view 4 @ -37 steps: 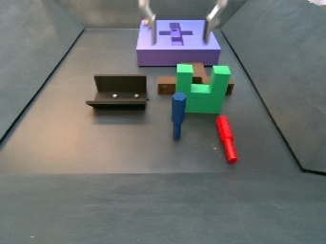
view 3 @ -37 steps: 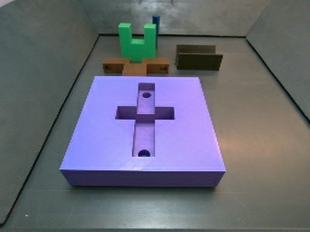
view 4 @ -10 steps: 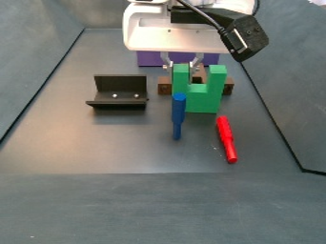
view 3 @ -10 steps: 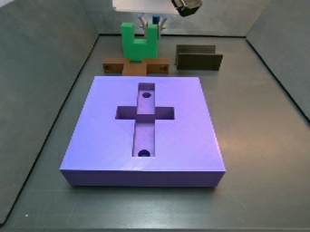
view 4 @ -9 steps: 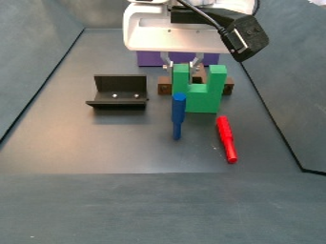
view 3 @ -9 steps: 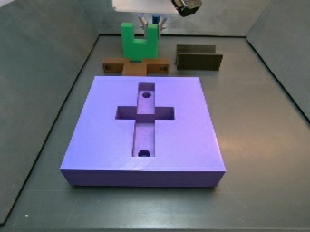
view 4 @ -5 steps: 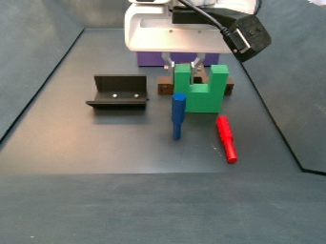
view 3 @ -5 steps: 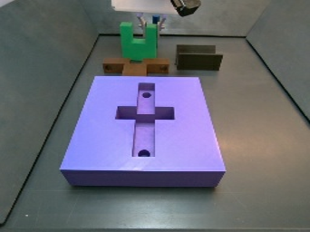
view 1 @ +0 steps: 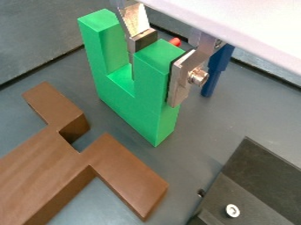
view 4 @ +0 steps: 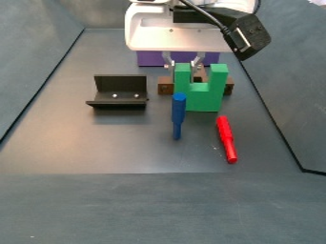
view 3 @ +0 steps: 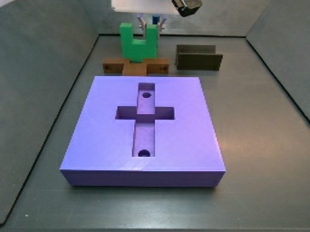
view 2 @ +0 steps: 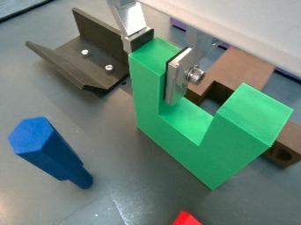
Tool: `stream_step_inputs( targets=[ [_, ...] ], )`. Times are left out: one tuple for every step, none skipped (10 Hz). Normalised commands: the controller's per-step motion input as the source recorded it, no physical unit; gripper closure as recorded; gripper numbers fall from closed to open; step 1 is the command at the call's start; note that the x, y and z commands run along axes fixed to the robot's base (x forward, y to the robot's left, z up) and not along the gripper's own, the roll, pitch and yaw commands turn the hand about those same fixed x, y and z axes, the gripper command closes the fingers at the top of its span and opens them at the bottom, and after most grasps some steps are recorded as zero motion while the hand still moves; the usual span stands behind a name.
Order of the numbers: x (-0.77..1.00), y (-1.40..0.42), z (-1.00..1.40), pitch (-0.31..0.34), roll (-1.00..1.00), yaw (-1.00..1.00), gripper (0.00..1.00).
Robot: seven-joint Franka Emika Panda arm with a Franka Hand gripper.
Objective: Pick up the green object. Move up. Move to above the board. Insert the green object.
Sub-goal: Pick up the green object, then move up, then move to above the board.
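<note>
The green object [view 1: 132, 88] is a bright green U-shaped block standing upright on the floor, seen in both wrist views and both side views [view 3: 137, 41] [view 4: 201, 91]. My gripper [view 1: 160, 54] straddles one of its prongs from above. One finger sits in the slot and the other lies flat against the prong's outer face [view 2: 181, 75], so the jaws are shut on that prong. The board [view 3: 182, 136] is a large purple-blue slab with a cross-shaped recess. It lies apart from the green object, and in a side view the gripper body mostly hides the board [view 4: 149, 59].
A brown T-shaped block [view 1: 70, 167] [view 3: 133, 66] lies at the foot of the green object. Close by are a blue block [view 4: 178, 114] [view 2: 49, 151], a red peg [view 4: 227, 138] and the dark fixture [view 4: 117, 91] [view 3: 200, 58].
Since the oldest frames the gripper has come down over the green object's prong. Over the last second nothing has visibly moved.
</note>
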Motion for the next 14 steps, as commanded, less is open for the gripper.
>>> stream_step_inputs(
  targets=[
    [0.00,0.00,0.00,0.000,0.00,0.00,1.00],
    [0.00,0.00,0.00,0.000,0.00,0.00,1.00],
    [0.00,0.00,0.00,0.000,0.00,0.00,1.00],
    [0.00,0.00,0.00,0.000,0.00,0.00,1.00],
    [0.00,0.00,0.83,0.000,0.00,0.00,1.00],
    [-0.08,-0.07,0.73,0.056,-0.01,0.01,1.00],
    [-0.11,-0.06,0.56,0.076,-0.01,0.02,1.00],
    [-0.03,-0.03,0.22,0.032,0.02,0.01,1.00],
    [0.00,0.00,1.40,0.000,0.00,0.00,1.00],
    [-0.02,0.00,1.40,0.023,0.00,0.00,1.00],
    [-0.05,0.00,1.40,0.040,0.01,0.00,1.00],
    [0.00,0.01,1.40,0.013,0.03,0.00,1.00],
    [0.05,0.01,1.40,0.067,0.02,0.00,1.00],
    [0.01,0.00,0.76,0.093,0.03,0.00,1.00]
  ],
)
